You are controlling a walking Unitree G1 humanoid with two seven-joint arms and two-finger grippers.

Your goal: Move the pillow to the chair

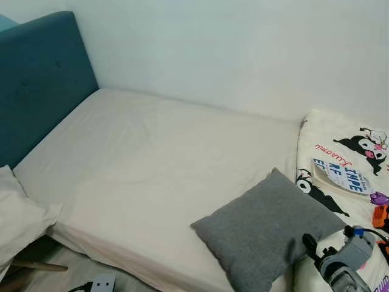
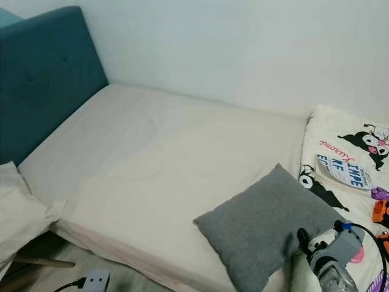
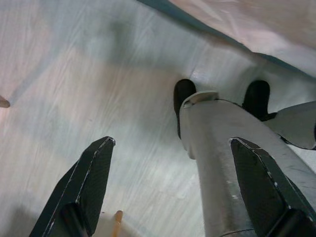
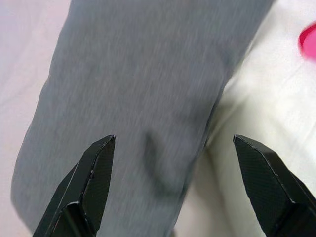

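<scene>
Gray pillow: you see it lying flat on the cream mattress, at the near edge, far from the teal headboard and touching the cartoon-print blanket.
Right gripper: you have it just above the gray pillow, over the pillow's edge nearest the blanket; its two black fingers are spread wide with nothing between them.
Right arm: it reaches in at the pillow's blanket-side corner.
Left gripper: it hangs low over the pale floor, away from the pillow; you can see its fingers parted and empty, with the robot's own leg between them.
White bedding: it is bunched below the headboard, off the mattress edge.
Booklet: it lies on the blanket, beyond the pillow.
</scene>
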